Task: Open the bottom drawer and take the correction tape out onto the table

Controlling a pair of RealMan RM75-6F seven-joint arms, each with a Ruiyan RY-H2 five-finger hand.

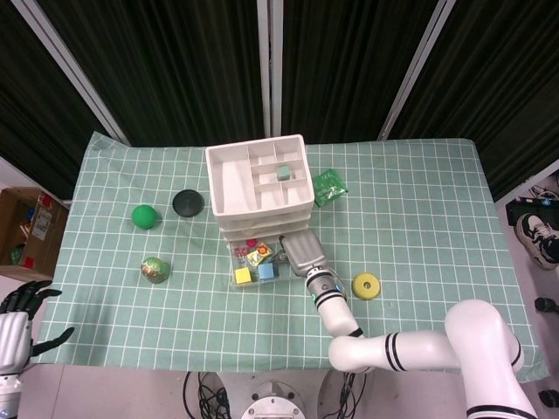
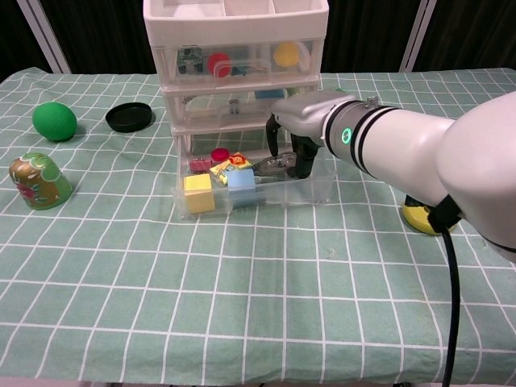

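Now the right hand (image 2: 292,147) reaches into the open bottom drawer (image 2: 322,187), fingers pinching the correction tape (image 2: 272,165) above the drawer floor. Left hand (image 1: 19,325) hangs off-table, fingers spread, holding nothing.

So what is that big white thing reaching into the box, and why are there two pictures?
It is a robot arm with a robot hand on its end. One picture looks down from the robot's head, the other looks out from its chest. On the green checked tablecloth stands a white set of drawers. The bottom drawer is pulled open, with coloured blocks inside. The robot hand reaches in there and seems to pinch a small grey thing; what it is, I cannot tell. Its other robot hand waits open beside the table. Nearby lie a green ball and a yellow ring.
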